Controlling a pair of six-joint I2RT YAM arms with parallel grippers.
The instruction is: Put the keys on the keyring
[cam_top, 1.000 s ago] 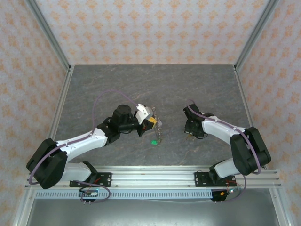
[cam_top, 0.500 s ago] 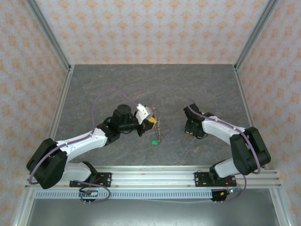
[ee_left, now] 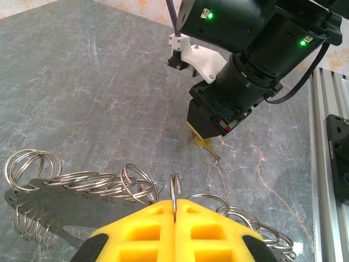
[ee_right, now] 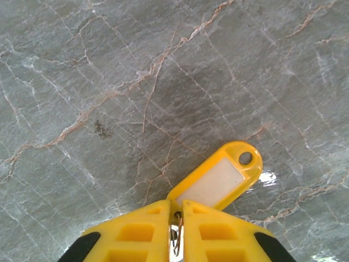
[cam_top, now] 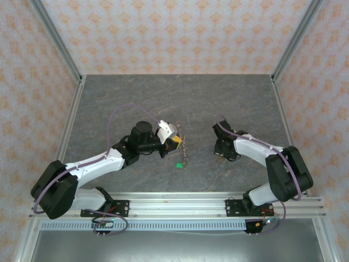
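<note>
Threading calls for alignment: the left claw (ee_left: pixel 174 204), pressed together on one loop of the keyring (ee_left: pixel 109 183), should present it steadily, while the right claw (ee_right: pixel 175 207), still part open around the yellow key's small ring on the table (ee_right: pixel 109 82), lifts gently across.

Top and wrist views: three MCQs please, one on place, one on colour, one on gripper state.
1. Where does the green tag lie?
A. by the far wall
B. at the near end of the ring chain
C. on the right rail

2. What colour is the key tag at the right gripper?
A. yellow, white insert
B. red
C. black

3. How is the left gripper?
A. wide open
B. open, flat on the table
C. shut on a ring of the chain

Key: 1 B, the top view shows it beside the chain's near end; 2 A, the right wrist view shows it yellow; 3 C, the left wrist view shows a ring pinched.
</note>
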